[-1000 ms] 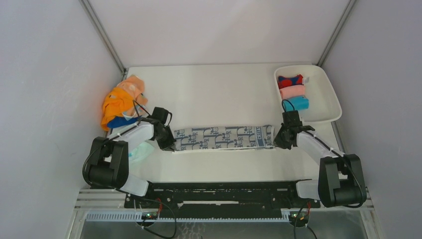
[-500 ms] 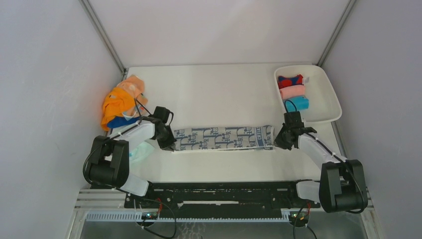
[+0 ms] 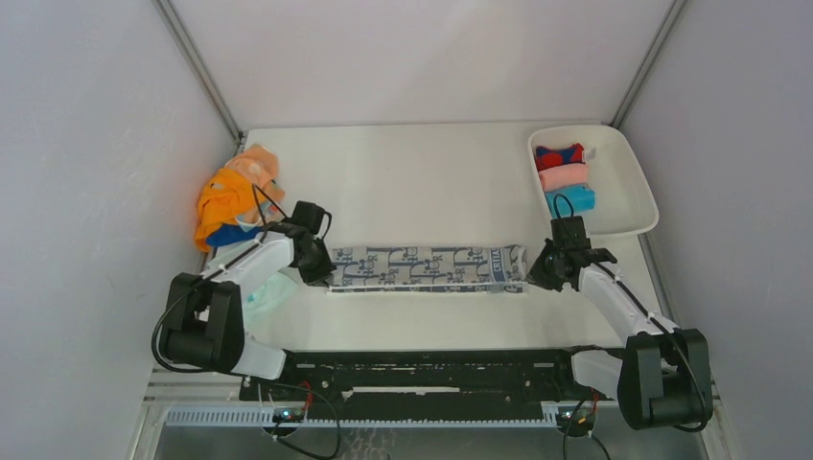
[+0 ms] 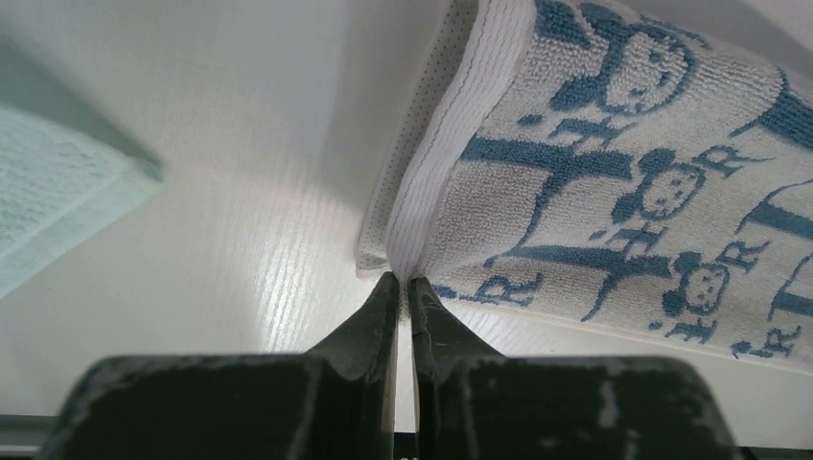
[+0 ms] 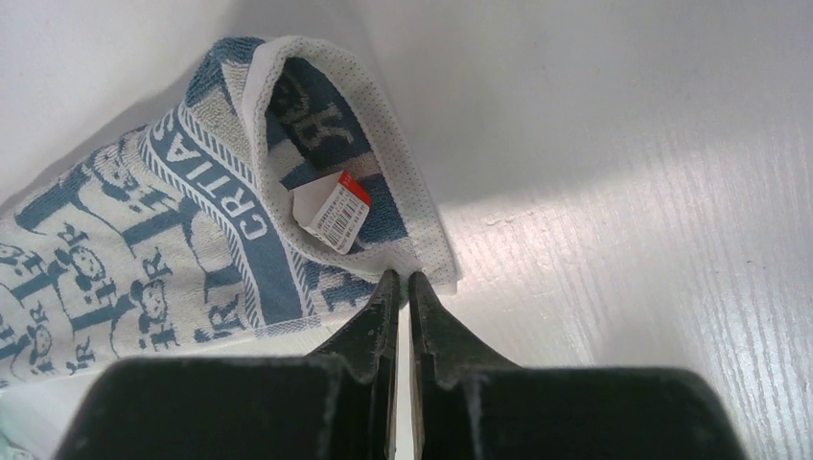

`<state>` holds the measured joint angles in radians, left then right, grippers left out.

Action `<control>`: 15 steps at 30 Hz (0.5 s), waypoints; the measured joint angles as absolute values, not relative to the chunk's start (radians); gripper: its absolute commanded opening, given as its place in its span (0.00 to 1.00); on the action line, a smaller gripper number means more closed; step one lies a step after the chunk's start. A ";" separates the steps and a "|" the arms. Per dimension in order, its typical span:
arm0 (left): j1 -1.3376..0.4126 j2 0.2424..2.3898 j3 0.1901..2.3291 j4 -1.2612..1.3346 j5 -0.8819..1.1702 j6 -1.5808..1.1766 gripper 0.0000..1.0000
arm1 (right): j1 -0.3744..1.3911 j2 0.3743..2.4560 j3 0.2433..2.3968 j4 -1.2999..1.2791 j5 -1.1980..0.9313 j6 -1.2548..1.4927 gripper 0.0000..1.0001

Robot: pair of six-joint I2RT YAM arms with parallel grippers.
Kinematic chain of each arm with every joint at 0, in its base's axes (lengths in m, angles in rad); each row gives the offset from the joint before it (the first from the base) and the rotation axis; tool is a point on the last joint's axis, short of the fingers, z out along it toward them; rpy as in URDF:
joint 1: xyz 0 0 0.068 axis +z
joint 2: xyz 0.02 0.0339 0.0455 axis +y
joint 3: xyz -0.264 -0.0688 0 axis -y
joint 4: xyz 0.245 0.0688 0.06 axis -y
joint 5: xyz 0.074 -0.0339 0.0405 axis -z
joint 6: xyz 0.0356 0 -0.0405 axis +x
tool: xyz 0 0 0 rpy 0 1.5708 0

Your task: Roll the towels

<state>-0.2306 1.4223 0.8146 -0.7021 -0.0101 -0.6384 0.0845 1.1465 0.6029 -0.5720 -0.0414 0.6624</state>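
At the near side, the left gripper [image 4: 398, 287] is seen closed to a sliver. Its 2 fingertips are pinched on the hemmed left end of the long white cloth towel with blue-grey print [image 3: 427, 266]. The right gripper [image 5: 398, 280] is shut just as tightly, and the right-hand corner of the printed towel is nipped between its tips, just below a small white barcode label [image 5: 331, 213] showing inside the fold.

The printed towel is laid as a narrow folded strip across the middle of the white table [image 3: 422, 172], stretched from one gripper to the other and not yet rolled. Under the left forearm, a pale mint cloth towel [image 3: 273, 292] is partly covered.

Farther back on the left, a loose heap is found by the wall: an orange towel [image 3: 222, 203] on top, a peach-pink towel [image 3: 257, 163] behind it, and a dark blue towel [image 3: 235, 233] peeping out below.

At the far right, a white plastic tray [image 3: 638, 196] is set, and 3 rolls are lined up in its left half. The bright blue rolled towel [image 3: 573, 198] is nearest, the pink rolled towel [image 3: 563, 176] is in the middle, and the red-and-blue rolled towel [image 3: 559, 154] is farthest.
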 measured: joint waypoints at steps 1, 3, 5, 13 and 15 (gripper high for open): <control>-0.231 1.423 0.815 -0.705 -0.015 -0.637 0.10 | 0.084 1.147 0.603 -0.574 -0.044 0.663 0.00; -0.232 1.428 0.815 -0.710 -0.024 -0.636 0.10 | 0.084 1.149 0.602 -0.573 -0.052 0.664 0.00; -0.232 1.439 0.815 -0.714 -0.035 -0.636 0.11 | 0.084 1.156 0.595 -0.569 -0.059 0.670 0.00; -0.249 1.515 0.822 -0.719 -0.075 -0.636 0.19 | 0.090 1.211 0.543 -0.557 -0.080 0.687 0.02; -0.258 1.521 0.827 -0.722 -0.088 -0.636 0.24 | 0.096 1.217 0.543 -0.550 -0.079 0.690 0.03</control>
